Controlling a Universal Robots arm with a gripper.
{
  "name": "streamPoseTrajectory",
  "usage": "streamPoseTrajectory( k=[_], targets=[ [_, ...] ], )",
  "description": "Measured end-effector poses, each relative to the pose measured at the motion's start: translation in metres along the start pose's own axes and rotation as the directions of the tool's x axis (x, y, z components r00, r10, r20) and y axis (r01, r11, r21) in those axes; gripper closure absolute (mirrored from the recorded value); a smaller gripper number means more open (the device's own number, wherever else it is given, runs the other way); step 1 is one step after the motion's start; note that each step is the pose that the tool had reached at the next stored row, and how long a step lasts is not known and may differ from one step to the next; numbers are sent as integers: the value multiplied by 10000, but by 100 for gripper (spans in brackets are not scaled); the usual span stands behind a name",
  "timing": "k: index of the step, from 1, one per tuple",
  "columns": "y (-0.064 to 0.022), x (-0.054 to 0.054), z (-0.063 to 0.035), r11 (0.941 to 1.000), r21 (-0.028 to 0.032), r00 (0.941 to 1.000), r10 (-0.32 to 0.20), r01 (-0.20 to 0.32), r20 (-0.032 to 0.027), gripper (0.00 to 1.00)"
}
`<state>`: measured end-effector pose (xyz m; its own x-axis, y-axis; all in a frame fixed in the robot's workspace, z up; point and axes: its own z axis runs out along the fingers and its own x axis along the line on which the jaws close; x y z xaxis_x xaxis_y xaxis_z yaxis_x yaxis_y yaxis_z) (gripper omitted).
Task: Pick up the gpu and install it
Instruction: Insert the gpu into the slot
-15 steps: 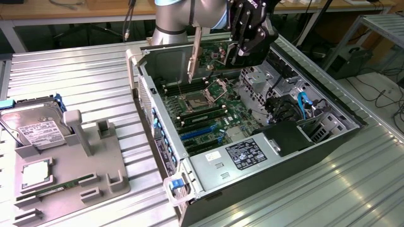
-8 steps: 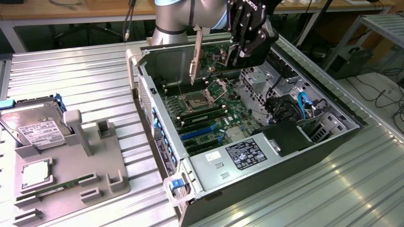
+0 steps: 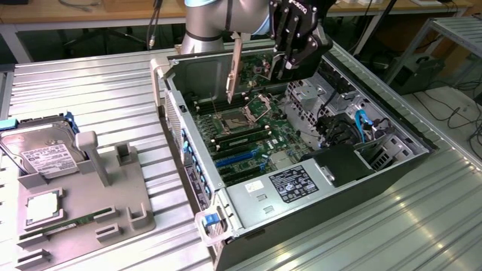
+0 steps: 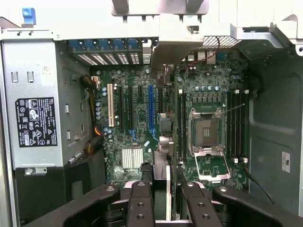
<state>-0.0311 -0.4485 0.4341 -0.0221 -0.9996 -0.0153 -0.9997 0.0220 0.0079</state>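
- Pincer narrow, gripping gpu by its edge, up over open pc case.
- Blue slot sits at wrist view's centre below; keep card straight, go slow w/ no tilt.

Open case on counter; fixture carrying hard drive at exterior view's left. Clamped in end effector, gpu hangs above motherboard.

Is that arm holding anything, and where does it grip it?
Yes: its fingers pinch the gpu by the upper edge, with the silver bracket hanging free.
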Motion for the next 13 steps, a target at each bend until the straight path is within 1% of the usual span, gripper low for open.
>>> streamPoseTrajectory(
  k=[5,13],
  targets=[
    [0,0,22,10000,-1,10000,-22,22,0,73],
    [-1,1,96,10000,0,10000,-24,24,0,73]
  ],
)
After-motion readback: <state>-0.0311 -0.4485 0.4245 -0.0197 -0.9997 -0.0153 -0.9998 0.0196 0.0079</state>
